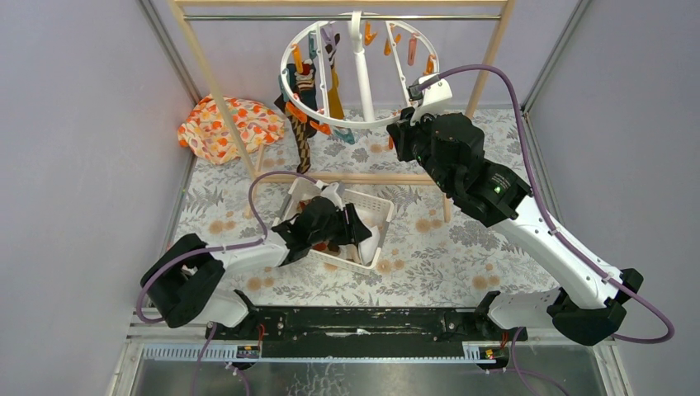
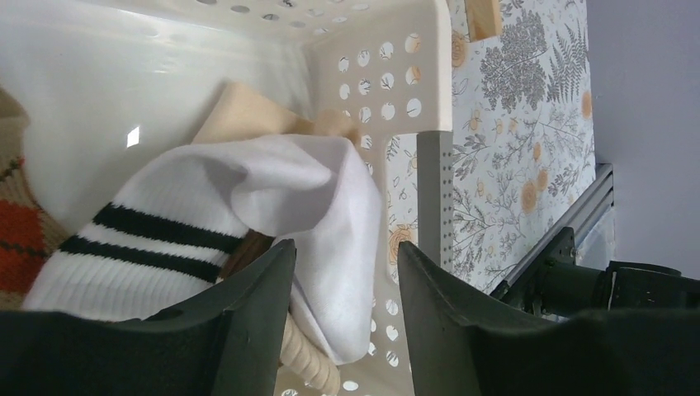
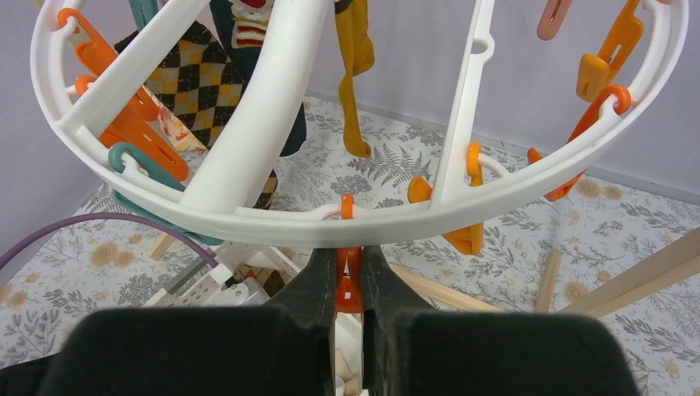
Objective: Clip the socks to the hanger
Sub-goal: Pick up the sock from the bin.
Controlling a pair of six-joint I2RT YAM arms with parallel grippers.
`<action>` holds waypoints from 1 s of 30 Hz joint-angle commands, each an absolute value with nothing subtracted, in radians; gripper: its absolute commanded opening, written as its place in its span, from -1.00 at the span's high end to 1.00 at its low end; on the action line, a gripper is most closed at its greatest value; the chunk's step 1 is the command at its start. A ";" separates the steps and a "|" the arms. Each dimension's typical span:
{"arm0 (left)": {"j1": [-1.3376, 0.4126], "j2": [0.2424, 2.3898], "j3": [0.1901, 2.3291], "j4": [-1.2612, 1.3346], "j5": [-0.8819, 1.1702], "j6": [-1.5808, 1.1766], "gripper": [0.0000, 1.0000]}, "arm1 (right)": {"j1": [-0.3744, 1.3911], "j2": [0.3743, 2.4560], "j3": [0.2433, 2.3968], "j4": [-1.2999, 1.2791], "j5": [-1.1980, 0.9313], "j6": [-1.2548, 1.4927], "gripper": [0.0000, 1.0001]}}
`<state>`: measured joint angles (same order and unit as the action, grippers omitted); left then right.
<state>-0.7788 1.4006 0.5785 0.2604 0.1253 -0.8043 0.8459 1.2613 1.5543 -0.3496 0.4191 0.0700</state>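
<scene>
Sock pickup pending. Left pincer (image 2: 343, 256) in basket (image 2: 388, 74) w/ jaws spread astride fold of white striped sock (image 2: 272, 177) — cuff end trails sideways. Right pincer (image 3: 350, 285) clamped on orange clip (image 3: 347, 262) at hanger (image 3: 248, 223) near rim — far and right of basket.

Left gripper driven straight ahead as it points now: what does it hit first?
The white black-striped sock: its fold lies right ahead of the open left gripper, partly between its jaws. Behind it, probably the perforated basket wall.
</scene>
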 commanded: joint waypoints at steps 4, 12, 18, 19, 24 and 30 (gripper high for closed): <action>-0.816 1.495 0.605 0.354 0.147 -0.823 -0.11 | 0.830 1.253 1.562 -0.314 0.410 0.089 1.00; -0.821 1.496 0.588 0.380 0.150 -0.833 0.35 | 0.821 1.239 1.537 -0.309 0.415 0.090 1.00; -0.830 1.411 0.596 0.347 0.100 -0.826 1.00 | 0.817 1.244 1.529 -0.304 0.404 0.100 1.00; -0.830 1.389 0.604 0.315 0.072 -0.817 1.00 | 0.818 1.244 1.529 -0.305 0.401 0.100 1.00; -0.826 1.252 0.640 0.172 -0.034 -0.761 1.00 | 0.817 1.240 1.523 -0.302 0.398 0.105 1.00; -0.826 1.151 0.664 0.143 0.027 -0.781 1.00 | 0.816 1.245 1.522 -0.296 0.393 0.108 1.00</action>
